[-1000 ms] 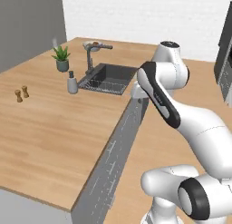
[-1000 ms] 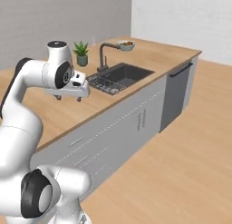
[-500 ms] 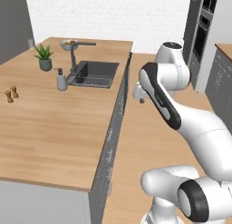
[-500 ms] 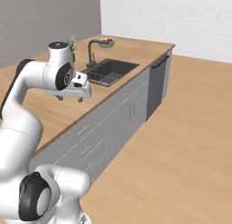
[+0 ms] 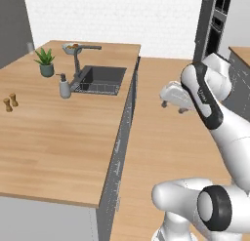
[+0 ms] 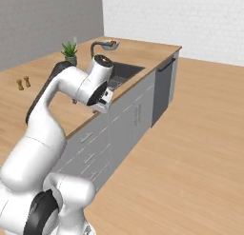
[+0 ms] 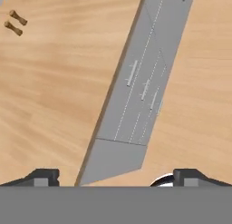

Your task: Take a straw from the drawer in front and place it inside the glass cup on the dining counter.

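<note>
While the white arm's two-finger gripper [image 7: 116, 177] hangs with its dark fingertips [image 7: 45, 175] spread wide apart and nothing between them, no step of the task can be counted as done

- Gripper is held out over the wooden floor, just off the edge of the large light-wood countertop with grey sides [image 5: 58, 152], looking down at the light-grey drawer fronts with slim handles [image 7: 136, 105]
- All drawer fronts in sight are shut flush; which one is the target can't be told
- The thin red-pink straw is judged to be inside a shut drawer, hidden for now
- The small clear glass cup can't be picked out with any confidence; too small to tell at the far end of the countertop
- Left, by this reading: drawer to be pulled out, straw to be picked up, carried to the cup, dropped in, i.e. everything

Surroundings:
- The dark sink basin [image 5: 101, 79] with its curved grey tap [image 5: 78, 59] is set into the countertop, well apart from the gripper
- A grey soap dispenser [image 5: 64, 86] is just beside the sink, a green potted plant [image 5: 45, 63] near it
- Two small brown shakers [image 5: 10, 102] are near the left edge
- A blue-white fruit bowl [image 5: 72, 47] is at the far end
- A dark appliance panel [image 6: 162, 86] is set beyond the cabinets

Nothing is seen between gripper and handles; the overhanging countertop edge is the one thing to be cleared on approach
</note>
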